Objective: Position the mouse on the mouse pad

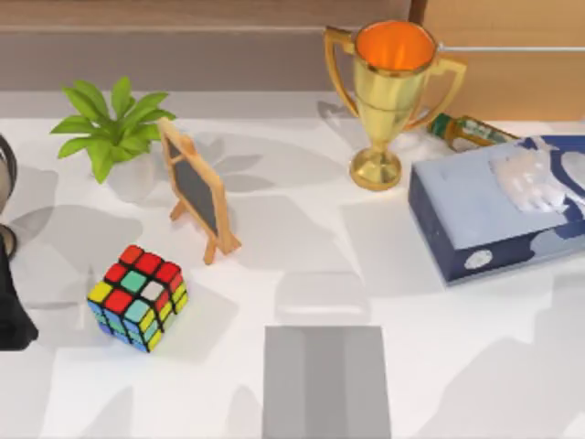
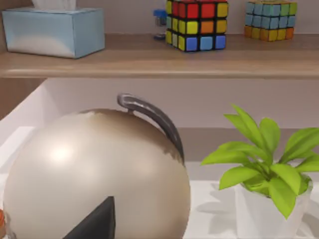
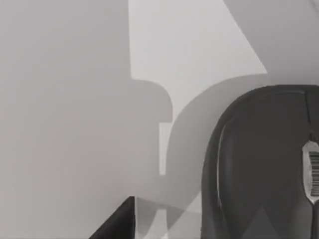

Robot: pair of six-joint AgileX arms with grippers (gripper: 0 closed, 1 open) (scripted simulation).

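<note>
The mouse (image 3: 259,169) lies on the bare table, lower right of the right wrist frame. My right gripper (image 3: 118,221) is near it, likely for pickup, though I cannot tell if it is clenched. The mouse pad (image 1: 325,382) waits at bottom centre of the top view, and my left arm (image 1: 11,315) is parked at the left edge.

Left wrist view: large pale metallic globe (image 2: 94,174) with a dark curved arm (image 2: 154,119) over its top, close to the camera. Dark finger tip (image 2: 97,224) in front of it. Beside it, a green plant in a white pot (image 2: 266,199) on the white desk (image 2: 214,209). Wooden shelf (image 2: 159,62) behind carries a light blue tissue box (image 2: 52,30), a Rubik's cube (image 2: 197,24) and a paler cube (image 2: 269,19).
</note>
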